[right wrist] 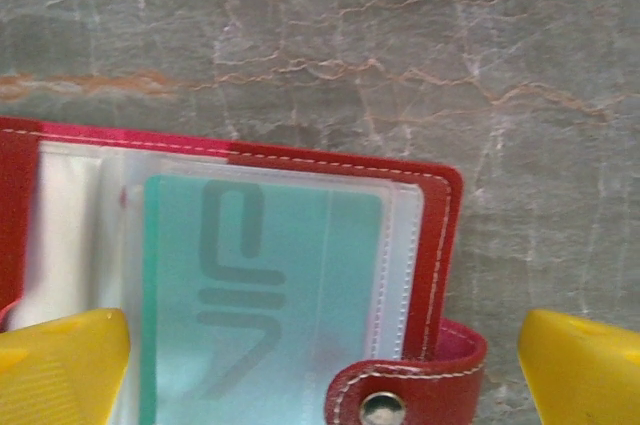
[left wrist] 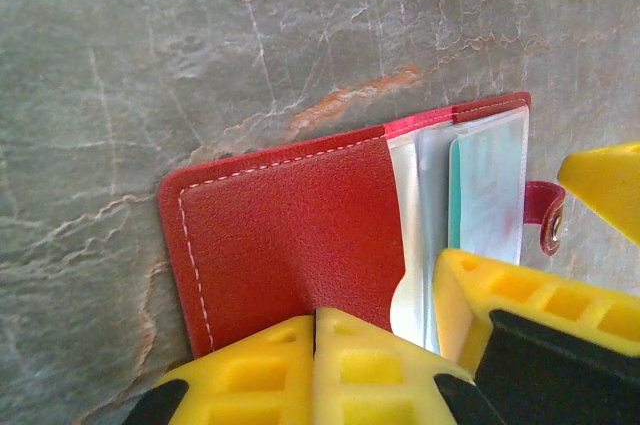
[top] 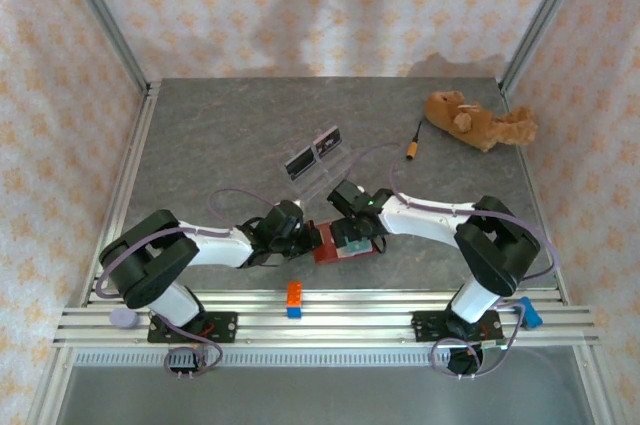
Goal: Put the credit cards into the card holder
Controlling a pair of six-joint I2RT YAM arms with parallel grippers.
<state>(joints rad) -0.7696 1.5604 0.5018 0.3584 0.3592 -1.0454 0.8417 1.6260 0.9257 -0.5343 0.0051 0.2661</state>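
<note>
Sleeve (right wrist: 400,245) veils teal card (right wrist: 260,295); card holder (right wrist: 447,245) lower edge cropped.

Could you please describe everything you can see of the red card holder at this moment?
The card holder is a small red wallet, leather-like with pale stitching, lying open on the grey stone-patterned table. Inside are clear plastic sleeves; one holds a teal card. A snap tab with a metal stud curls over its edge. The left end effector, fingers together, appears to pinch its cover; the right end effector straddles it open, contact unclear.
</note>
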